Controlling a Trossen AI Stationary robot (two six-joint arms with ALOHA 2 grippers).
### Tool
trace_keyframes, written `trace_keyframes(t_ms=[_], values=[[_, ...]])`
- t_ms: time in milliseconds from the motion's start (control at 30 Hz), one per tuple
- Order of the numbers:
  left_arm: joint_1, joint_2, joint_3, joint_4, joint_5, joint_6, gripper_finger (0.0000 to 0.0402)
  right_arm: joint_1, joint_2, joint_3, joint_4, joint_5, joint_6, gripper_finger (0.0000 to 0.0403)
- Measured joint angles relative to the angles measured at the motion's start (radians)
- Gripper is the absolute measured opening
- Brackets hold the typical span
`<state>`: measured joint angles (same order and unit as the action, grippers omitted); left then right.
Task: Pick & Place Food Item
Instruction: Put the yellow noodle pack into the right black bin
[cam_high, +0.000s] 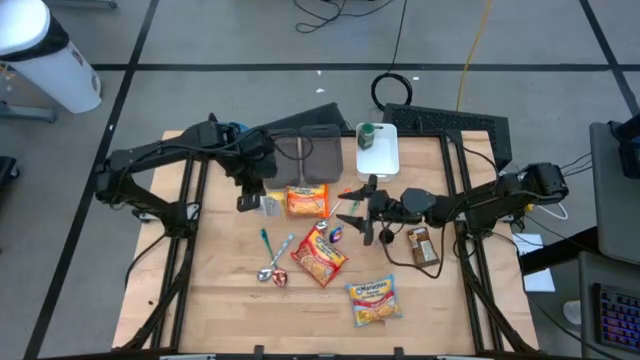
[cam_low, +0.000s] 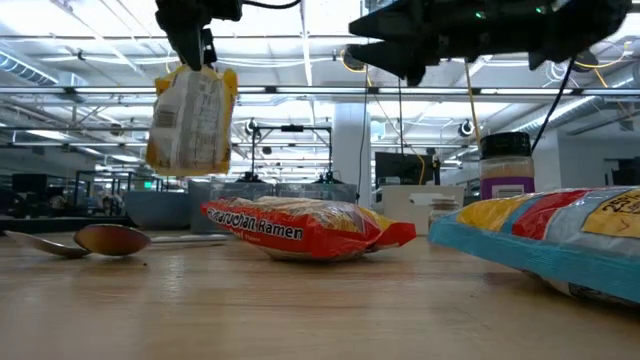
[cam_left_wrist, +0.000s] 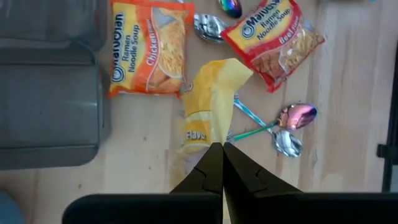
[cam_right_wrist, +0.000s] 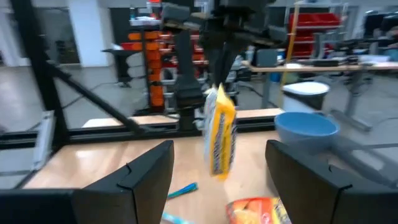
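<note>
Yellow crinkly plastic snack packet (cam_left_wrist: 208, 112) pinched by its top edge in shut left gripper (cam_left_wrist: 222, 167), dangling below; may slip if swung. Right gripper (cam_right_wrist: 217, 180) wide, empty.

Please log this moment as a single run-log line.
left tool: shut on yellow snack packet, lifted above wooden table | right tool: open, empty, hovering mid-table

Both arms matte black, slim tubular links with chunky joint housings. Left end effector (cam_left_wrist: 221, 163): two flat black fingers tapering to points. Right end effector (cam_right_wrist: 214, 171): two broad, angular black finger plates. Black cables trail off the right arm's base.
</note>
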<state>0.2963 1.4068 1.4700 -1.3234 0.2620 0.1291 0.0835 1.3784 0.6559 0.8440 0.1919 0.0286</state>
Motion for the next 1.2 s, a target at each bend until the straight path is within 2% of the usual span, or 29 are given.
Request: trace_keyframes(t_ms=[233,400,600,833,1033,1200], values=[[0.010,0.024,0.001,0.030,-0.001,0.008,0.0000,-0.037,0.099,0.100,-0.014,0.013,-0.015,0.0251],[0.009,0.032,0.001,0.059,0.004,0.031,0.0000,-0.080,0.200,0.175,0.015,-0.093,0.013,0.0251],[0.011,0.034,0.001,0.065,-0.002,0.047,0.0000,-0.109,0.323,0.234,0.112,-0.089,0.045,0.0251],[0.011,0.034,0.020,0.091,-0.002,0.050,0.0000,-0.117,0.446,0.338,0.126,-0.092,0.069,0.0251],[0.011,0.033,0.074,0.094,-0.002,0.050,0.0000,-0.115,0.456,0.381,0.126,-0.142,0.060,0.0251],[0.008,0.033,0.092,0.098,-0.001,0.051,0.0000,-0.117,0.457,0.383,0.158,-0.140,0.046,0.0251]])
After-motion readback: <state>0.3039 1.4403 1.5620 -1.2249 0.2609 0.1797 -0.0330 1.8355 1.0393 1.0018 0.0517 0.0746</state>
